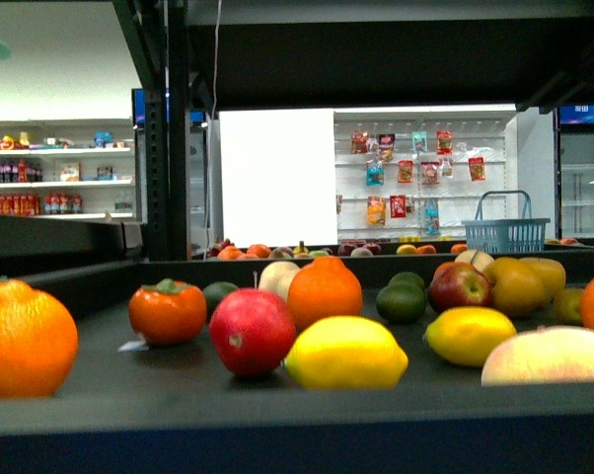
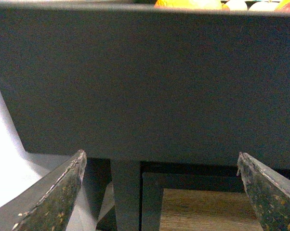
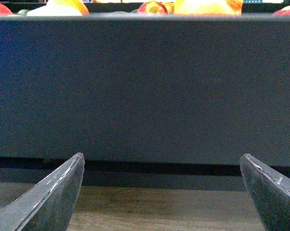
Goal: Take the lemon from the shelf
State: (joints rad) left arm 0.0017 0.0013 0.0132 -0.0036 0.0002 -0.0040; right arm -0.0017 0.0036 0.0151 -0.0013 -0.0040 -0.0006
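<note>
**Front view.** A dark grey-black metal shelf [image 1: 277, 420] fills the foreground, with its thick front lip across the near edge and a wide flat tray behind it. The bright-yellow oval lemon [image 1: 346, 353] lies on this tray close behind the lip, about the middle. It is just right of a round red apple [image 1: 252, 332] and looks to be touching it. A second yellow lemon [image 1: 470, 336] lies further right, beside a pale cream round fruit [image 1: 549, 357] at the near right. At the near left sits a large dimpled orange [image 1: 21, 338], and beyond it an orange-red persimmon with a green calyx [image 1: 168, 312]. Farther back are a knobbed orange citrus [image 1: 325, 292], a dark green round fruit [image 1: 402, 302], a red-and-yellow apple [image 1: 460, 286] and golden-yellow apples [image 1: 522, 284]. Far off, a blue plastic basket [image 1: 506, 233] stands at the right and white wall shelves of bottles [image 1: 60, 183] at the left.

**Left wrist view.** The left gripper [image 2: 160, 155] faces the outer face of the shelf's lip. Its scuffed dark fingers [image 2: 53, 197] are spread wide, with nothing between them. Fruit tops peep over the lip, and brown wooden floor [image 2: 207, 209] shows beneath.

**Right wrist view.** The right gripper [image 3: 162, 155] likewise faces the lip, its jaws wide apart and empty. Yellow and red fruit tops show above the lip.
</note>
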